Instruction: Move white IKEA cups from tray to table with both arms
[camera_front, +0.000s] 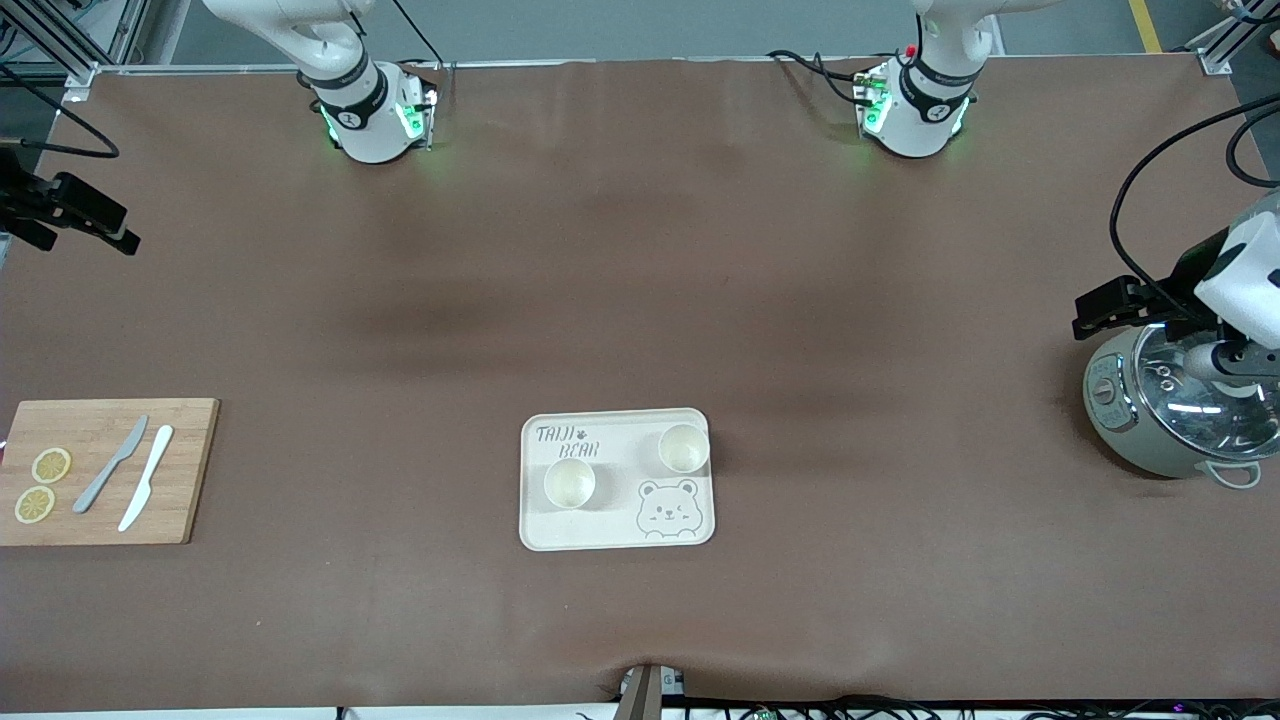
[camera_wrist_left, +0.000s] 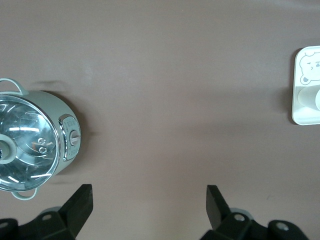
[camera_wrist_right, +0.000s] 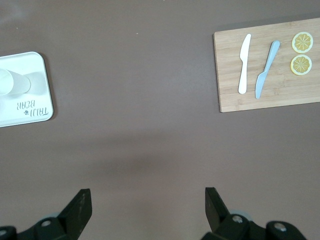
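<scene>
Two cream-white cups stand upright on the bear-printed tray (camera_front: 612, 525) in the middle of the table. One cup (camera_front: 569, 484) is toward the right arm's end, the other cup (camera_front: 684, 448) toward the left arm's end. My left gripper (camera_front: 1092, 312) hangs high over the table beside the pot, open and empty, as the left wrist view (camera_wrist_left: 149, 199) shows. My right gripper (camera_front: 98, 222) hangs high at the right arm's end, open and empty in the right wrist view (camera_wrist_right: 147, 200). The tray's edges show in both wrist views (camera_wrist_left: 300, 107) (camera_wrist_right: 37, 80).
A grey-green pot with a glass lid (camera_front: 1170, 420) (camera_wrist_left: 30, 142) stands at the left arm's end. A wooden cutting board (camera_front: 105, 470) (camera_wrist_right: 270, 95) with two knives and two lemon slices lies at the right arm's end.
</scene>
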